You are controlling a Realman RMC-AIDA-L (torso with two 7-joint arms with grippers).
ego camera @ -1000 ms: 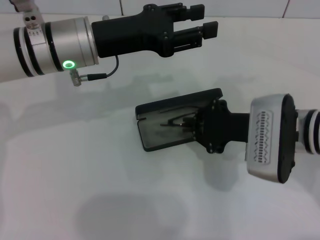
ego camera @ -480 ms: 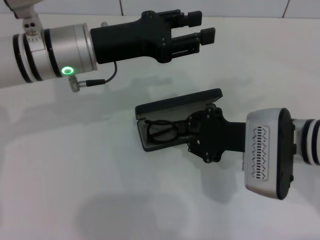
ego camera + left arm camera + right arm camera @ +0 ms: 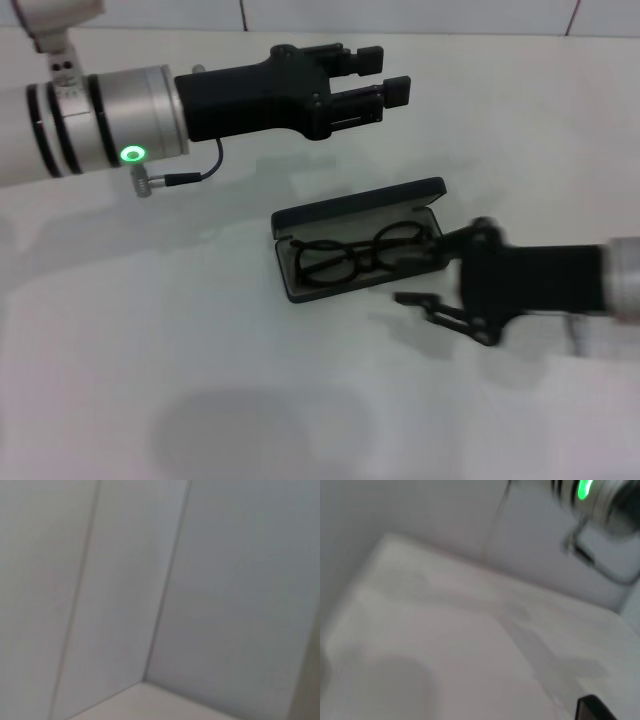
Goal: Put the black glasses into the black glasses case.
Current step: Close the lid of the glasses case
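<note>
The black glasses (image 3: 362,256) are lying inside the open black glasses case (image 3: 330,215), on its grey lining, with the lid propped up behind them. The case is resting on the white tabletop (image 3: 150,350). The right gripper (image 3: 440,268) is being held just beside the case's near right end, its fingers spread apart and clasping nothing. The left gripper (image 3: 385,72) is being held above the tabletop behind the case, fingers parted and empty.

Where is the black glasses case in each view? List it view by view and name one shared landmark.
Head view: black glasses case open at centre, black glasses inside.
Left wrist view: not in it.
Right wrist view: cannot tell; only a dark corner shows.
Shared landmark: left arm's green light.
</note>
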